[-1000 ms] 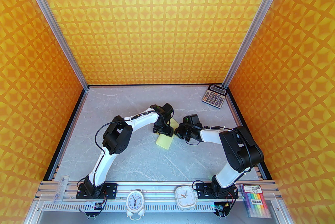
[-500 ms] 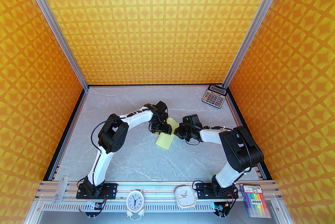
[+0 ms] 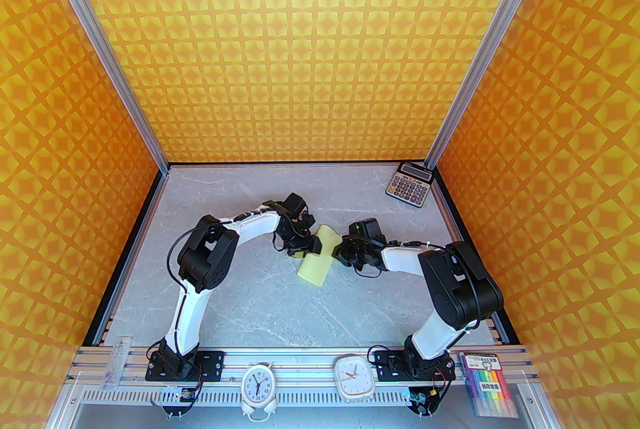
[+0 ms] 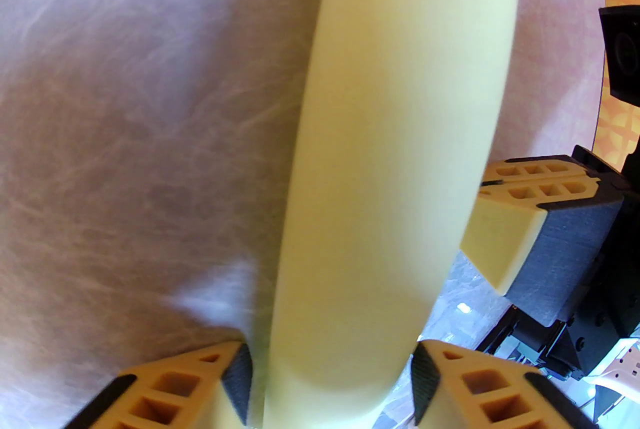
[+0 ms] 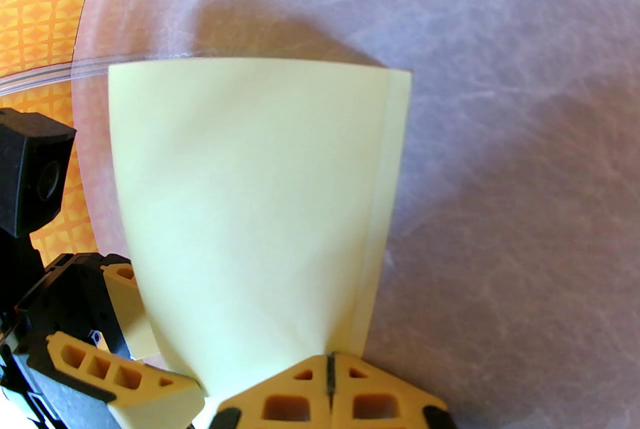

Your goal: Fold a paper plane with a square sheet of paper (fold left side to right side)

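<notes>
The square sheet of paper [image 3: 315, 269] lies pale yellow at mid-table, bent over itself into a loose, rounded half-fold; no paper plane is in view. My right gripper [image 5: 327, 374] is shut on the sheet's two stacked free edges, which are slightly offset [image 5: 395, 141]. It sits at the sheet's right side [image 3: 339, 253]. My left gripper [image 4: 332, 382] is open and straddles the bulging fold [image 4: 400, 141], one fingertip [image 4: 240, 367] on each side. From above, the left gripper [image 3: 310, 249] is at the sheet's left side, facing the right one.
A grey calculator [image 3: 409, 184] lies at the far right corner. Two clocks [image 3: 258, 387] [image 3: 352, 377] and a pack of coloured markers [image 3: 487, 384] sit on the front rail. Patterned orange walls close in the grey table [image 3: 250, 307].
My left arm has drawn back to the left, its gripper sliding off the sheet's middle and narrowing. More of the paper's far end shows. The right arm has stayed still.
</notes>
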Tool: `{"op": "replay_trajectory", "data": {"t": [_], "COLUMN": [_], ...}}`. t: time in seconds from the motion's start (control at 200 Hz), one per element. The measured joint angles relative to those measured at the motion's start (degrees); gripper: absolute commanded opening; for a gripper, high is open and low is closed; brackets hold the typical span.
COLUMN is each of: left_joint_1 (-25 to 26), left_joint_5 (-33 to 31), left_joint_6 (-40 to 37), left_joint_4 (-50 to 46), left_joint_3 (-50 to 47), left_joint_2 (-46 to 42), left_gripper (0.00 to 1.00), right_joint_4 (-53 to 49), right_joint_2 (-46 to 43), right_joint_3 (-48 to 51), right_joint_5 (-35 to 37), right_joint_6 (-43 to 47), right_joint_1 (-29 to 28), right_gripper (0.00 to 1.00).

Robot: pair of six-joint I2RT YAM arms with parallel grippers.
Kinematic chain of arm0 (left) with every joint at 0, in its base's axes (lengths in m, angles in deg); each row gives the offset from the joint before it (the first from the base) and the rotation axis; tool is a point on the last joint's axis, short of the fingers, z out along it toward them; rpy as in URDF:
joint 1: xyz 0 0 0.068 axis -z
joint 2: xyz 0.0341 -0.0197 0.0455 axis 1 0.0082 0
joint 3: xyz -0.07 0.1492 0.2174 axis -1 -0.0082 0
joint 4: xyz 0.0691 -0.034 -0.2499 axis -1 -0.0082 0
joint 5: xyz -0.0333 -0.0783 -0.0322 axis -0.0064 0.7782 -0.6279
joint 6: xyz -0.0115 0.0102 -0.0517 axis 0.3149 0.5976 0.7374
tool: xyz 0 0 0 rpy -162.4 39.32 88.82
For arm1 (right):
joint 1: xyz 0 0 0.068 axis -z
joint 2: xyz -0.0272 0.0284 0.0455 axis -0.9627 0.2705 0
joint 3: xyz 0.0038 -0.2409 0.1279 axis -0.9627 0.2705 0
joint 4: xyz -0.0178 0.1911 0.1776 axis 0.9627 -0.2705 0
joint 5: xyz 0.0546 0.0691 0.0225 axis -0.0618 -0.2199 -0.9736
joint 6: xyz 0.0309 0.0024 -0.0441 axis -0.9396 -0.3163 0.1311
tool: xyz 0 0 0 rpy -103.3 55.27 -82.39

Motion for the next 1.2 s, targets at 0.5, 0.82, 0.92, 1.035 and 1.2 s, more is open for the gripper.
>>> {"op": "replay_trajectory", "data": {"t": [0.5,0.82,0.92,1.035,1.2], "left_joint_1": [1.8,2.3,2.4,2.4,2.4], "left_joint_5": [-4.7,-5.9,-6.3,-6.3,-6.4], "left_joint_6": [0.0,-0.1,0.0,0.0,0.0], "left_joint_4": [-0.9,-1.6,-2.0,-2.2,-2.2], "left_joint_3": [0.8,1.3,1.7,1.9,1.9], "left_joint_2": [0.0,0.1,0.2,0.3,0.3], "left_gripper": [0.58,0.58,0.58,0.58,0.57], "right_joint_4": [-4.0,-2.1,-1.0,-0.5,-0.4], "right_joint_2": [-9.6,-6.6,-4.3,-2.4,-0.7], "right_joint_3": [-0.4,-0.4,-0.4,-0.4,-0.5], "right_joint_5": [0.1,-1.0,-1.3,-1.4,-1.2], "right_joint_6": [0.7,-0.5,-1.3,-1.6,-1.5], "right_joint_1": [0.0,-1.3,-2.5,-3.0,-3.0], "right_gripper": [0.11,0.05,0.04,0.03,0.03]}}
